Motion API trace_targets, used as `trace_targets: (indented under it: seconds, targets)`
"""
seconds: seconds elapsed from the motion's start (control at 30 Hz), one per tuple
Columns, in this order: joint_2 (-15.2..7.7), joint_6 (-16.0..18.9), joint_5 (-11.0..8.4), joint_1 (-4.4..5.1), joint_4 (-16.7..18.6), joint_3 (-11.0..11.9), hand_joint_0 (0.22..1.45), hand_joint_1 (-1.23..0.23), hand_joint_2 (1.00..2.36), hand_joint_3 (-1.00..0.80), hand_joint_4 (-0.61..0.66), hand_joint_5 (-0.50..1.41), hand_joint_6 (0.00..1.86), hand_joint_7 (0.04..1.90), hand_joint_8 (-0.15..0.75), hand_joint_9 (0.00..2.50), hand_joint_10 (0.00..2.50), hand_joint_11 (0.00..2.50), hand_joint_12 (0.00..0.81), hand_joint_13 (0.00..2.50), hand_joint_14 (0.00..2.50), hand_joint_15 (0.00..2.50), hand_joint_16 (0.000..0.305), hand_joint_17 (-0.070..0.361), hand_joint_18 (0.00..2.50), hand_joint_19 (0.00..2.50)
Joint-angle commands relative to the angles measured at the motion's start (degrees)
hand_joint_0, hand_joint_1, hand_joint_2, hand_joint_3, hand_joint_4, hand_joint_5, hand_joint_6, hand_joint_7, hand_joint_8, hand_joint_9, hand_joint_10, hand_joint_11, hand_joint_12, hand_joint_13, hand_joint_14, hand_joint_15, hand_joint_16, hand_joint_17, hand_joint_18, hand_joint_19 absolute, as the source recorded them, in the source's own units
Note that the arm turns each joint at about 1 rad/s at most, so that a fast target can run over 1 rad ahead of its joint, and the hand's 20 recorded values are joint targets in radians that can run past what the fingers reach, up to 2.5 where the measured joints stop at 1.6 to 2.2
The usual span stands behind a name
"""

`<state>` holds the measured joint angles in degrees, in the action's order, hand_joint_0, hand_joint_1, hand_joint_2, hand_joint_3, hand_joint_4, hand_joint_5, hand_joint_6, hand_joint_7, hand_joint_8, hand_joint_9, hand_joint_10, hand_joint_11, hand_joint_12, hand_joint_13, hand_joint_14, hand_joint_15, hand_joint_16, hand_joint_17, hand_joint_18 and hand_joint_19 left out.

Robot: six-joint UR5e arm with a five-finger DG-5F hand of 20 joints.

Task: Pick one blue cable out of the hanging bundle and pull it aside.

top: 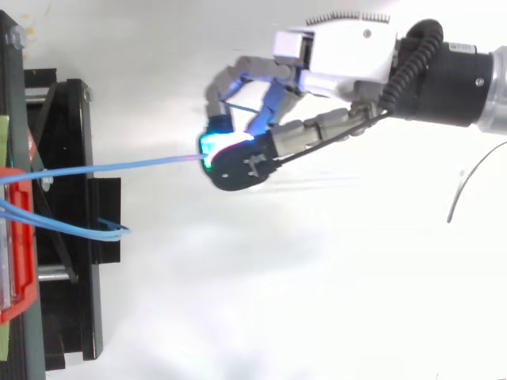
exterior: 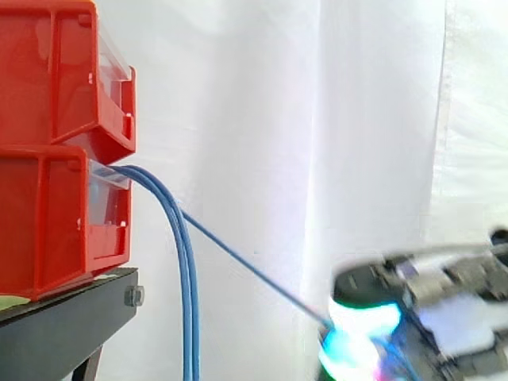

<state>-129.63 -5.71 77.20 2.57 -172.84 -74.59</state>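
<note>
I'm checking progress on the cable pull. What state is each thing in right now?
Single blue cable: stretched taut, angled away from the bundle toward the hand.
Hanging bundle: slack, drooping from the lower red bin.
Hand: fingers curled, pinching the single blue cable.
Upper red bin: stacked on the lower one, both upright on the black stand.

No text can be read, seemingly not even on the red bins (exterior: 48, 95).

The red bins (exterior: 55, 119) are glossy plastic, the black stand (exterior: 63, 321) matt metal, the blue cable (top: 119, 166) smooth-coated, the curtain (exterior: 357, 119) soft cloth.
</note>
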Motion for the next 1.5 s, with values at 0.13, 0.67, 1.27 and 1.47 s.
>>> trace_targets:
  seconds: [0.13,0.67,1.27,1.47]
  targets:
    - [0.00,0.00,0.06,0.07,1.54,-14.97,0.68,-0.87,1.02,-0.03,-0.07,-0.12,0.94,1.28,0.242,1.21,0.02,0.58,0.324,0.92,0.02,0.64,0.039,0.087,0.72,0.60]
    - [0.08,0.00,-0.03,-0.02,13.58,-15.41,0.68,-0.88,1.02,-0.03,-0.07,-0.12,0.94,1.28,0.243,1.21,0.02,0.57,0.285,0.89,0.02,0.64,0.029,0.064,0.64,0.59]
    - [0.00,0.00,-0.03,-0.02,16.84,-15.41,0.68,-0.88,1.02,-0.03,-0.07,-0.12,0.94,1.28,0.246,1.22,0.02,0.57,0.270,0.88,0.02,0.64,0.026,0.058,0.65,0.58]
    - [0.00,0.00,-0.03,-0.02,16.84,-15.41,0.67,-0.87,1.02,-0.03,-0.06,-0.12,0.94,1.25,0.246,1.21,0.02,0.57,0.268,0.88,0.02,0.64,0.026,0.059,0.64,0.59]
